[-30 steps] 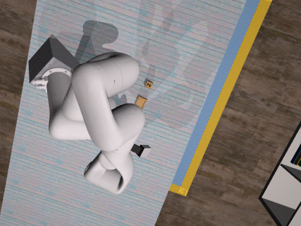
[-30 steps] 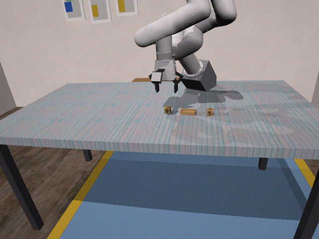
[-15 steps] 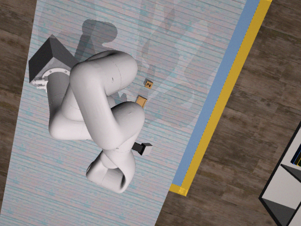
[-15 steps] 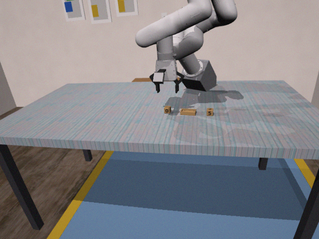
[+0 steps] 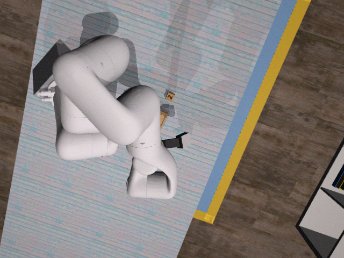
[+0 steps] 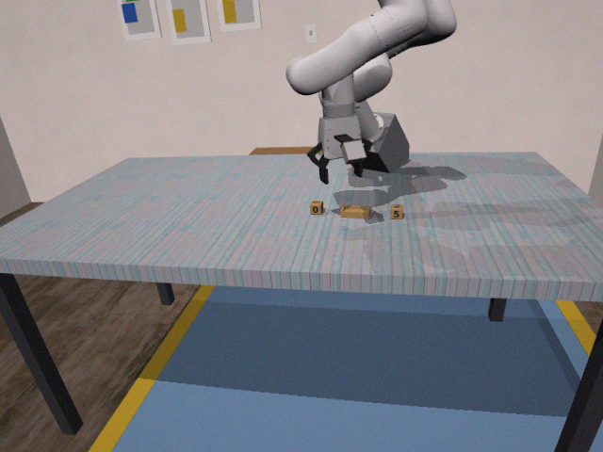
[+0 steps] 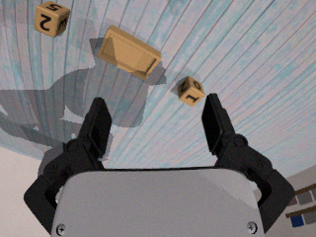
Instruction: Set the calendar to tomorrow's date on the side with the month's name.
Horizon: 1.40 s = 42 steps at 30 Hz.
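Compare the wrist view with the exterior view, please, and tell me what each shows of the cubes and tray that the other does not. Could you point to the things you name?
Only the wrist view shows the 1 on the cube near the tray's one end (image 6: 317,208) (image 7: 191,92), and looks down into the tray's hollow.

Only the exterior view shows the table's front edge (image 6: 301,282) and the arm (image 6: 360,48) above the tool (image 6: 341,179) (image 7: 157,116).

Both show the tray (image 6: 355,212) (image 7: 129,53) between the two cubes, the second cube (image 6: 397,212) (image 7: 51,20) bearing a 5, and the tool open.
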Each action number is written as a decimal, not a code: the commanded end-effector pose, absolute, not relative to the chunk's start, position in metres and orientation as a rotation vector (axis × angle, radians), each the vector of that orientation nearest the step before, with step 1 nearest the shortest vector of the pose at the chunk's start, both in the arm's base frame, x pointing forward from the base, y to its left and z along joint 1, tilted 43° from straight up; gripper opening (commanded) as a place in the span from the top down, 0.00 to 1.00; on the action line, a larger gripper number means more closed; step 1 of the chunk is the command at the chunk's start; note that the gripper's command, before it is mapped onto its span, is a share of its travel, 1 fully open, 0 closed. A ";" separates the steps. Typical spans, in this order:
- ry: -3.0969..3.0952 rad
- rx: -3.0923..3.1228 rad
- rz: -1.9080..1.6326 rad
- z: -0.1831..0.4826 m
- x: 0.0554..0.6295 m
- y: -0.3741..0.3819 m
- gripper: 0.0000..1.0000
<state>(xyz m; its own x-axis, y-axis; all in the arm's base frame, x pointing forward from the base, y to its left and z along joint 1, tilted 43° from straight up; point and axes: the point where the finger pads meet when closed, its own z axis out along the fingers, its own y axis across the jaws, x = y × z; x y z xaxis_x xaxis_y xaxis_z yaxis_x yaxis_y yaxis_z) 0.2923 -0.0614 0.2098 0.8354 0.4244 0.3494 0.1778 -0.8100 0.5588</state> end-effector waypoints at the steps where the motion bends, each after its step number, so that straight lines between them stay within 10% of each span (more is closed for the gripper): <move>1: 0.522 2.468 0.613 0.208 0.298 -0.054 0.00; 26: 1.467 1.906 0.239 0.156 0.328 0.063 0.00; 27: 1.467 1.906 0.239 0.156 0.328 0.063 0.53; 42: 1.467 1.906 0.239 0.156 0.328 0.063 0.53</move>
